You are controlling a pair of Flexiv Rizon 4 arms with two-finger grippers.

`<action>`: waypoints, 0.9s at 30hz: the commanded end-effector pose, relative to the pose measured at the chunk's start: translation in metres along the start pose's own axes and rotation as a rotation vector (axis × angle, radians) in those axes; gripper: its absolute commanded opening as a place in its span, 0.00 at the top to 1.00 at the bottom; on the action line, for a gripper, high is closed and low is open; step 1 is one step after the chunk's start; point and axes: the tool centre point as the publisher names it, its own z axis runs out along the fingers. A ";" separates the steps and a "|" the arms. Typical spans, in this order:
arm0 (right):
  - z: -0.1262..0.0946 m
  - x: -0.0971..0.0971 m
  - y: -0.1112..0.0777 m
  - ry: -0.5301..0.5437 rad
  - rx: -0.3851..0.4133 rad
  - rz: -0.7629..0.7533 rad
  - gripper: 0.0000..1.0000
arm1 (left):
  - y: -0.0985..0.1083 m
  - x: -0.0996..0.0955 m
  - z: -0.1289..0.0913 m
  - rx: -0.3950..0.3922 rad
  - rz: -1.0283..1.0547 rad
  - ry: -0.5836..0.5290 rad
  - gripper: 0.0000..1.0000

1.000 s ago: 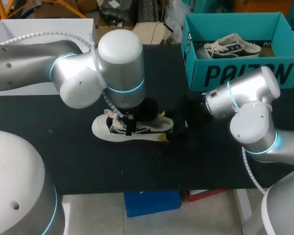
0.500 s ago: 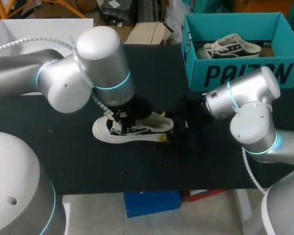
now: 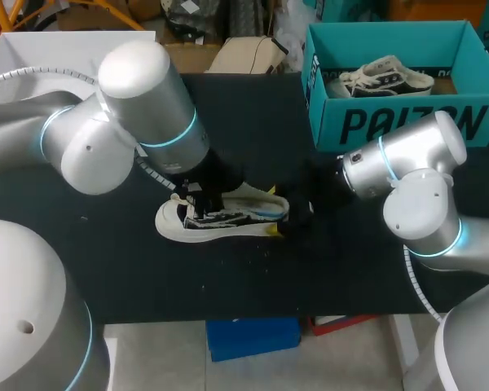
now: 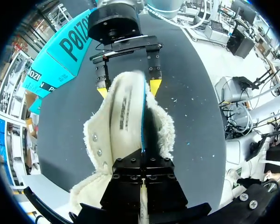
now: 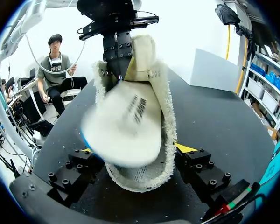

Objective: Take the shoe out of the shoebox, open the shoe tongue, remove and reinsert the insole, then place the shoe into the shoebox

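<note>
Starting on the left: my left end effector (image 3: 197,195) is down over the laced part of the shoe (image 3: 224,216). It's pinched shut on the side edge of the insole (image 4: 123,109). In the left wrist view the fingers are tight together, with the insole's blue edge running straight into them. The insole is cream coloured and sits tilted, partly up out of the fuzzy lining, with its heel end up over the shoe's heel.

The shoe itself lies on its sole near the middle of the black table (image 3: 106,261), toe pointing left. It's well clear of the box.

At the heel end, my right end effector (image 4: 128,88) is spread pretty wide, with one yellow tip pressed on each side of the heel, so it's gripping the shoe.

Further right and back, the teal shoebox (image 3: 399,122) stands open with a second shoe (image 3: 383,77) lying inside.
</note>
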 end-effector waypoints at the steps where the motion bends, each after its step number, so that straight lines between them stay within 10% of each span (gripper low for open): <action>1: 0.002 -0.002 -0.005 -0.001 0.001 0.002 1.00 | 0.006 0.006 -0.011 0.025 0.003 -0.011 1.00; 11: 0.002 -0.002 -0.005 -0.001 0.001 0.002 1.00 | -0.001 -0.006 0.009 -0.003 0.019 0.001 0.98; 13: 0.002 -0.002 -0.005 -0.001 0.001 0.002 1.00 | -0.003 -0.007 0.015 -0.011 0.049 -0.045 0.27; 16: 0.002 -0.002 -0.005 -0.001 0.001 0.002 1.00 | -0.007 -0.005 0.020 0.009 0.107 -0.079 0.00; 27: 0.002 -0.002 -0.005 -0.001 0.001 0.002 1.00 | -0.015 -0.010 0.028 0.028 0.167 -0.127 0.00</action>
